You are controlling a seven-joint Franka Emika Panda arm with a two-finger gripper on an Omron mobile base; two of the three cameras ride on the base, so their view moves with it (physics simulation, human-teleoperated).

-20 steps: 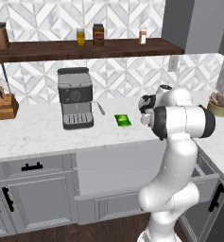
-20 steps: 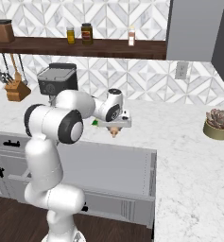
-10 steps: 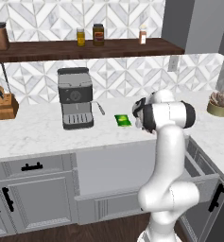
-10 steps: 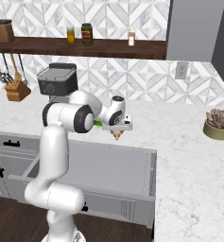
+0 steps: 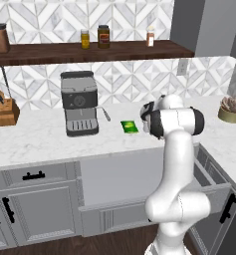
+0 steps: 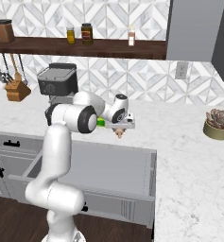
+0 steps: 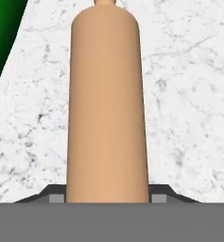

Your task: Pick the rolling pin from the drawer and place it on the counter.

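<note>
The rolling pin (image 7: 106, 104), a light-brown wooden cylinder, runs from between my fingertips straight out toward the white marble counter (image 7: 189, 94). My gripper (image 7: 107, 196) is shut on the rolling pin near one end. In the right base view the gripper (image 6: 119, 127) hangs just above the counter (image 6: 179, 142) behind the open drawer (image 6: 99, 165), with the pin's tip (image 6: 119, 134) poking out below it. I cannot tell whether the tip touches the marble. In the left base view the arm covers most of the hand, and the drawer (image 5: 119, 174) stands pulled out below.
A green packet (image 5: 129, 126) lies on the counter just left of the hand, and a coffee machine (image 5: 80, 103) stands further left. A knife block (image 5: 5, 110) is at the far left, a potted succulent (image 6: 219, 123) at the right. A dark shelf (image 5: 89, 51) holds jars.
The arm's elbow has swung in toward the hand. The hand with the rolling pin has stayed over the same patch of counter, perhaps slightly lower.
</note>
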